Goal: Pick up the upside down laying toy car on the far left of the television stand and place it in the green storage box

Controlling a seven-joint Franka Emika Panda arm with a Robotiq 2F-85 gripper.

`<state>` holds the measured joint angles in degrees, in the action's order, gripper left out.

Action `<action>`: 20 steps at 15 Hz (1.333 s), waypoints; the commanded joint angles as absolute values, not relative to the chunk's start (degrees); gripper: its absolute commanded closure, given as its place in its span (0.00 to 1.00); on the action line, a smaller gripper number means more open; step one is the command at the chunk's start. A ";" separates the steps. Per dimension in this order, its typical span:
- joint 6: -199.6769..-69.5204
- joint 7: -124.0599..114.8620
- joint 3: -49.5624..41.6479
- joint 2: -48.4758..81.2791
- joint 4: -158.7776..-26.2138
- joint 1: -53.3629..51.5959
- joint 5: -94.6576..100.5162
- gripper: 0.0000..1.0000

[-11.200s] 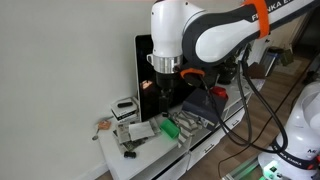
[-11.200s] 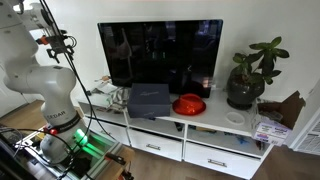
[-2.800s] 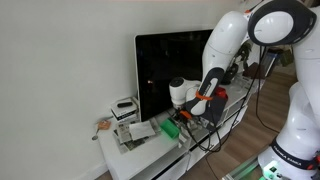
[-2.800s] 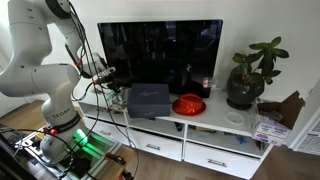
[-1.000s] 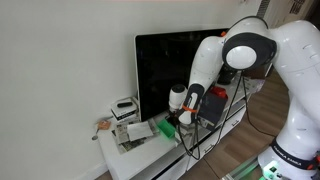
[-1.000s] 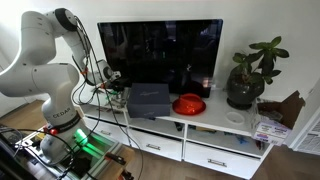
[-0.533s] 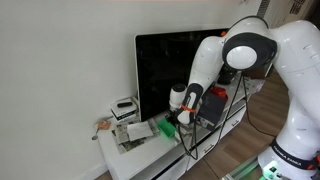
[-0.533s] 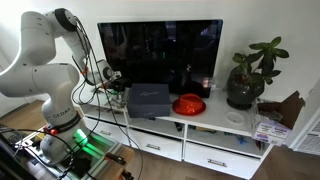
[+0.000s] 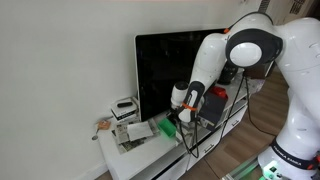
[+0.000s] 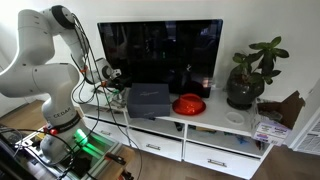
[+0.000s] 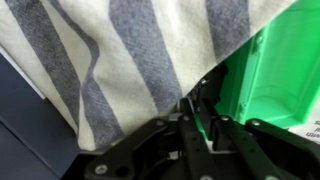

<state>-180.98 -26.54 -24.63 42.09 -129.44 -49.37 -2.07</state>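
My gripper [image 9: 177, 115] hangs low over the white television stand [image 9: 150, 158], right at the green storage box [image 9: 170, 127]. The wrist view shows the black fingers [image 11: 190, 128] slightly apart, so the gripper [image 11: 203, 105] is part open, and a little green shows between them. They sit at the rim of the green storage box [image 11: 275, 60], beside a grey-and-white striped cloth [image 11: 110, 50]. I cannot make out the toy car in any view. In an exterior view the gripper [image 10: 117, 86] is at the stand's left end, and the box is hidden there.
A black TV [image 10: 160, 55] stands along the back of the stand. A white-and-black boxy device [image 9: 125, 106] sits near the stand's end. A flat dark grey box [image 10: 148, 98], a red hat [image 10: 189, 104] and a potted plant [image 10: 247, 75] stand further along. Cables hang from the arm.
The arm has moved down and across to the green storage box.
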 commanded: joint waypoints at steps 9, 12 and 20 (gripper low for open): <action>-180.62 -18.04 -30.92 18.66 -150.45 -55.71 -0.45 0.57; -179.97 -17.41 -37.65 13.82 -155.06 -60.62 0.39 0.37; -181.30 -17.62 -47.91 12.30 -158.47 -68.17 0.22 0.06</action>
<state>-181.30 -17.62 -47.91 12.30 -158.46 -68.17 0.22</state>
